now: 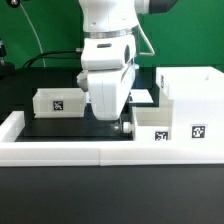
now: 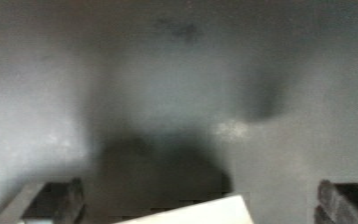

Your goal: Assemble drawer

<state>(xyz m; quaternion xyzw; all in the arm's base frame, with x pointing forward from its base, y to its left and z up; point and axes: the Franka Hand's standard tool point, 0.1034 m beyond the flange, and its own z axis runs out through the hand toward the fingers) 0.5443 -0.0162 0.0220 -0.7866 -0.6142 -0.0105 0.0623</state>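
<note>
In the exterior view my gripper [image 1: 122, 126] hangs low over the black table, just beside a small white tray [image 1: 150, 118] with a tag on its front. That tray sits against the tall white box shell [image 1: 192, 92] on the exterior view's right. A second small tray [image 1: 58, 101] with a tag stands apart on the exterior view's left. In the blurred wrist view my gripper [image 2: 201, 202] is open: dark fingers [image 2: 51, 201] stand far apart at the picture's edges, with a white corner [image 2: 197, 213] between them. I cannot tell which part that corner belongs to.
A long low white rail [image 1: 90, 151] edges the table along the front and the exterior view's left. A flat white piece [image 1: 146, 96] lies behind my arm. The arm hides the table's middle.
</note>
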